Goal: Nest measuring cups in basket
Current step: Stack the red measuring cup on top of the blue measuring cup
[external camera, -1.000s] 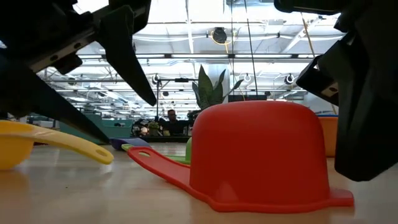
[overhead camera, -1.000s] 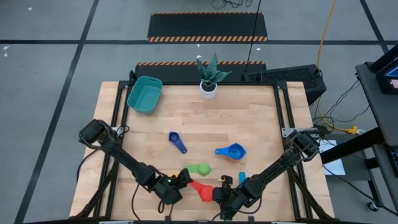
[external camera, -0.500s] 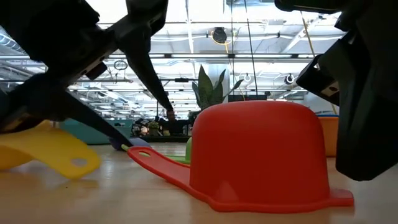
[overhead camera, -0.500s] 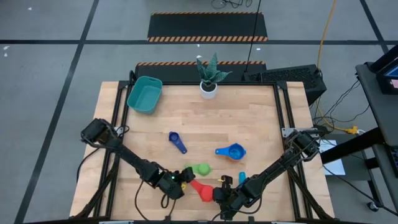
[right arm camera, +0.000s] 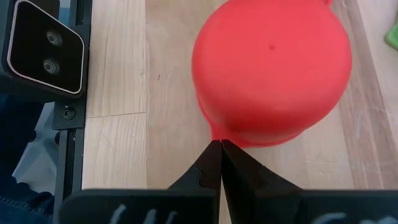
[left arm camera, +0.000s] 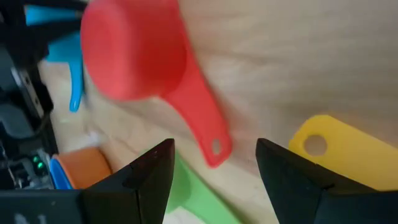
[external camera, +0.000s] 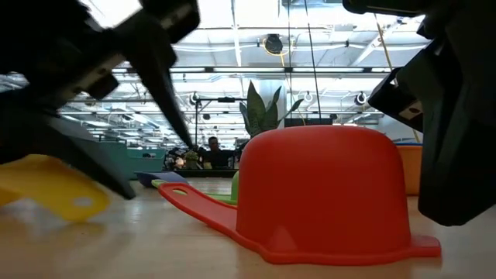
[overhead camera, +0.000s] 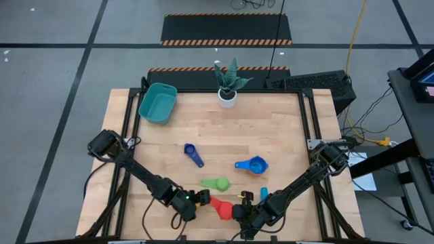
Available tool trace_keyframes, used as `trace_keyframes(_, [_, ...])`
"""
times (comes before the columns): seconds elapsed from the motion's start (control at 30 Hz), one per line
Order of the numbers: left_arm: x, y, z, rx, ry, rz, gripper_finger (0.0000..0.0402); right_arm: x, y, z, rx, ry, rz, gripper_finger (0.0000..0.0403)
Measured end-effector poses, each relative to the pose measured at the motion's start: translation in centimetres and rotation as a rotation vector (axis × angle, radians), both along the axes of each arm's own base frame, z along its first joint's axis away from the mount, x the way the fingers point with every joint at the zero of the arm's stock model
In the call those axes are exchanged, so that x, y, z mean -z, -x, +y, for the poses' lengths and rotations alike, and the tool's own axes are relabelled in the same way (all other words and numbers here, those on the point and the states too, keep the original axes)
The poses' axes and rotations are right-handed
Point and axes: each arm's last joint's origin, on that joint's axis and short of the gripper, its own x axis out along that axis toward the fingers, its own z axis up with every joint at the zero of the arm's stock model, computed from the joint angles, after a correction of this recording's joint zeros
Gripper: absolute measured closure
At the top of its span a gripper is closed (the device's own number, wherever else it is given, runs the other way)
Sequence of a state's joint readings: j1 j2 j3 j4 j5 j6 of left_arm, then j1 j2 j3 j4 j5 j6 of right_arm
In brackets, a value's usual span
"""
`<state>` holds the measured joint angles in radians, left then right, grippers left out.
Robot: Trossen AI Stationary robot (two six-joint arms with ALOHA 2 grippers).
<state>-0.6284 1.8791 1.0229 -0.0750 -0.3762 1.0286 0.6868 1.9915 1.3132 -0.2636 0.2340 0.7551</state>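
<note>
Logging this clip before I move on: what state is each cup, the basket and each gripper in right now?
Red cup: upside down on the table.
Yellow cup: on the table by the left gripper.
Green cup: loose on the table.
Dark blue cup: loose on the table.
Basket: empty.
Left gripper: open, holding nothing.
Right gripper: shut, against the red cup's rim.

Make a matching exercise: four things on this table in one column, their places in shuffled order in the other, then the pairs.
Things:
1. teal plastic rectangular basket
2. red plastic measuring cup
3. small white plant pot
4. dark blue plastic measuring cup

Places:
A. far edge, middle
B. far left corner
C. near edge, between the two grippers
D. left of centre, alone

Pairs: 1-B, 2-C, 3-A, 4-D
</note>
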Motion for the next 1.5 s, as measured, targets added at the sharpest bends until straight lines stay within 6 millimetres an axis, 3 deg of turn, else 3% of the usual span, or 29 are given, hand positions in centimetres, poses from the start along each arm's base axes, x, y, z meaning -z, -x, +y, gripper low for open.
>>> trace_keyframes(0.33, [-0.8, 0.9, -1.1, 0.035, -0.008, -0.035, 0.0172, 0.0, 0.0, 0.0, 0.0, -0.001, -0.001, 0.0399])
trace_keyframes(0.57, [-1.0, 0.1, -0.3, 0.041, -0.078, -0.078, 0.0172, 0.0, 0.0, 0.0, -0.006, 0.002, -0.004, 0.0399])
trace_keyframes(0.83, [-0.6, -0.9, 1.7, 0.047, -0.001, 0.027, 0.0173, 0.0, 0.0, 0.0, -0.01, 0.004, -0.004, 0.0399])
trace_keyframes(1.23, [-0.9, -1.1, 2.4, 0.106, -0.028, 0.042, 0.0257, 0.0, 0.0, 0.0, -0.012, 0.006, -0.005, 0.0399])
trace_keyframes(1.5, [-1.7, -0.8, 2.2, 0.105, -0.006, 0.035, 0.0268, 0.0, 0.0, 0.0, -0.025, 0.017, -0.006, 0.0399])
